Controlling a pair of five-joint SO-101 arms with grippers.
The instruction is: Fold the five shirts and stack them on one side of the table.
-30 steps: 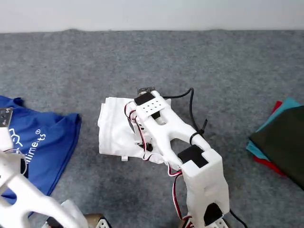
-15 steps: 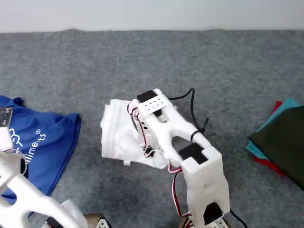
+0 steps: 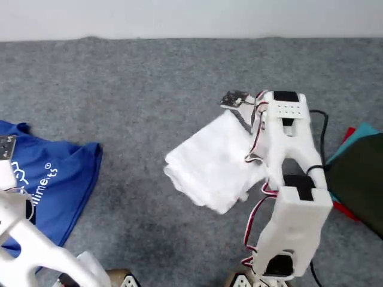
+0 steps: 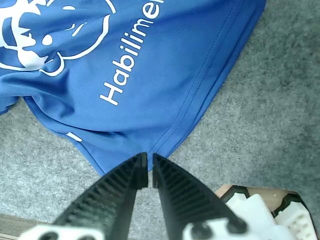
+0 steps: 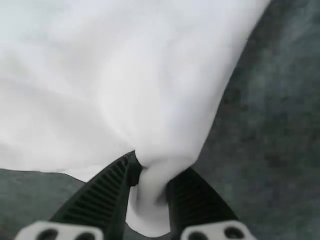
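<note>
Right jaws: shut tight on a pinch of the white shirt [image 5: 125, 90]; the cloth bunches up between them, and I think that tight hold is what lets the arm move the shirt along
White shirt: folded into a small pad [image 3: 209, 164]; it is held by the pinched edge, just beside the right arm [image 3: 290, 149]; I cannot tell if its low edge touches the grey tabletop
Where it is: between the blue shirt [image 3: 54, 179] and the pile of folded shirts [image 3: 359, 179]; it is nearer the pile
Pile: at the right edge of the tabletop; a dark shirt on top, with teal and red ones peeking out under it; this looks like the side picked for stacking
Left jaws: almost shut, with just a thin slit and nothing in it; they hang over the hem of the blue shirt
Blue shirt: spread flat and not folded yet, well apart from the pile
My guess: the white shirt is being moved and turned; the blue one looks like the next to fold
</note>
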